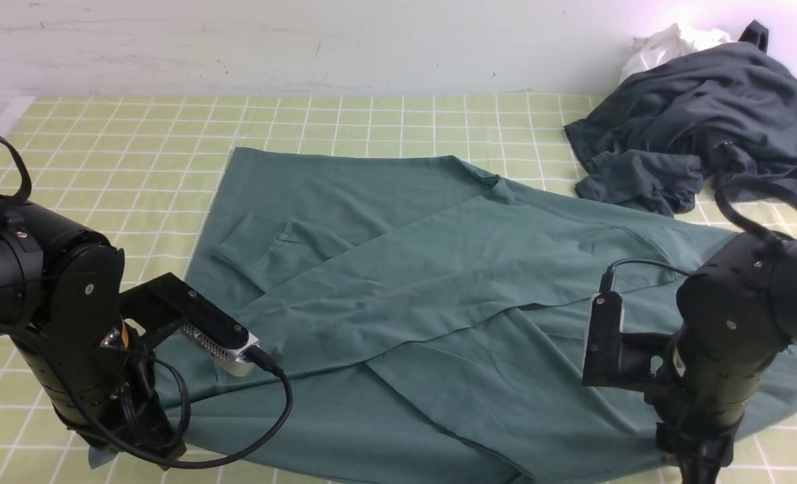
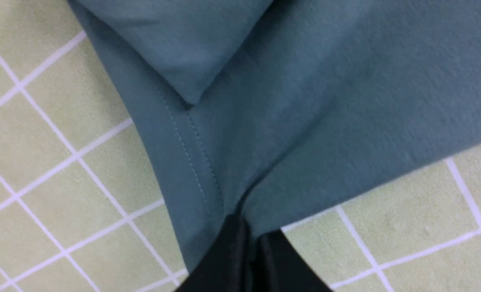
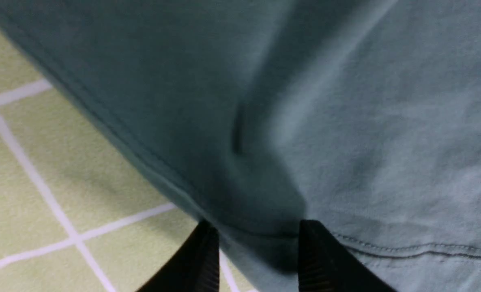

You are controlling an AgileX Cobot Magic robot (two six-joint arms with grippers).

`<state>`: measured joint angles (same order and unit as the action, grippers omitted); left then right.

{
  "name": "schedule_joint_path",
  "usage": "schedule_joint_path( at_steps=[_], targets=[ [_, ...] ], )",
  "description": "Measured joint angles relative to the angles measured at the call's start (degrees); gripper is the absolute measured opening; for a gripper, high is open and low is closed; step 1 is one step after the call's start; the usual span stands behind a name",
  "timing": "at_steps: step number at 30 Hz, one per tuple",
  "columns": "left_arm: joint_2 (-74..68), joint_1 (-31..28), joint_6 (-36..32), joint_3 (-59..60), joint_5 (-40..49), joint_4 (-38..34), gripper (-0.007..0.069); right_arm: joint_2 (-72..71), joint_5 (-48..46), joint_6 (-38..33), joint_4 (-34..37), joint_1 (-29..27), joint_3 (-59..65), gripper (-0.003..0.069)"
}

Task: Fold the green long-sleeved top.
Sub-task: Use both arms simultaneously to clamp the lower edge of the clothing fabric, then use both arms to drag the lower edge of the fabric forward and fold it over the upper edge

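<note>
The green long-sleeved top (image 1: 405,282) lies spread on the checked cloth, both sleeves folded across its body. In the left wrist view my left gripper (image 2: 250,233) is shut on the stitched hem (image 2: 192,154) of the green long-sleeved top at its near left corner, and the fabric puckers toward the jaws. In the right wrist view my right gripper (image 3: 256,231) is open, its two black fingers (image 3: 202,259) standing apart on either side of the top's near right hem (image 3: 265,247). In the front view both grippers can be seen at the top's near hem.
A charcoal-grey garment (image 1: 694,128) lies crumpled at the back right with a small white cloth (image 1: 660,44) behind it against the wall. The yellow-green checked tablecloth (image 1: 103,148) shows to the left and behind the top.
</note>
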<state>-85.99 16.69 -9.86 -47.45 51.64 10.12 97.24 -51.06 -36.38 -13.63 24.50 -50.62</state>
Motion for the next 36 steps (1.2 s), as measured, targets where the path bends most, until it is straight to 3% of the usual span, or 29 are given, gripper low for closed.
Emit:
schedule_joint_path(
  at_steps=[5, 9, 10, 13, 18, 23, 28, 36],
  targets=[
    [0.0, 0.0, -0.08, 0.0, 0.0, 0.0, -0.0003, -0.07, 3.05, -0.23, 0.35, -1.83, 1.26, 0.0242],
    [0.0, 0.0, -0.08, 0.0, 0.14, 0.0, -0.0003, -0.07, 4.49, -0.36, 0.89, -2.33, 1.26, 0.0132],
    [0.0, 0.0, -0.08, -0.17, 0.82, -0.36, -0.0003, -0.07, 4.54, 0.08, 1.48, -2.32, 1.26, 0.007],
    [0.0, 0.0, -0.08, -1.95, 3.42, -1.44, -0.0003, -0.27, 4.54, 2.64, 1.49, -2.32, 1.26, 0.001],
    [0.68, 0.0, 0.26, -8.61, 5.36, -1.8, -0.0003, -1.8, 3.99, 9.95, -3.24, -2.89, -0.09, 0.0003],
    [-1.19, -1.18, 1.58, -19.66, 0.86, -1.38, -0.0003, -1.46, 7.82, 16.77, -8.69, -8.05, -7.76, 0.0003],
    [-10.02, -3.79, 3.3, -31.18, -7.02, 1.17, -0.0003, 2.86, 16.43, 17.89, -9.88, -12.79, -17.36, 0.0003],
    [-28.36, -6.97, 3.88, -50.13, -11.45, 4.07, -0.0003, 16.1, 20.09, 18.08, -12.67, -13.86, -35.03, 0.0003]
  ],
)
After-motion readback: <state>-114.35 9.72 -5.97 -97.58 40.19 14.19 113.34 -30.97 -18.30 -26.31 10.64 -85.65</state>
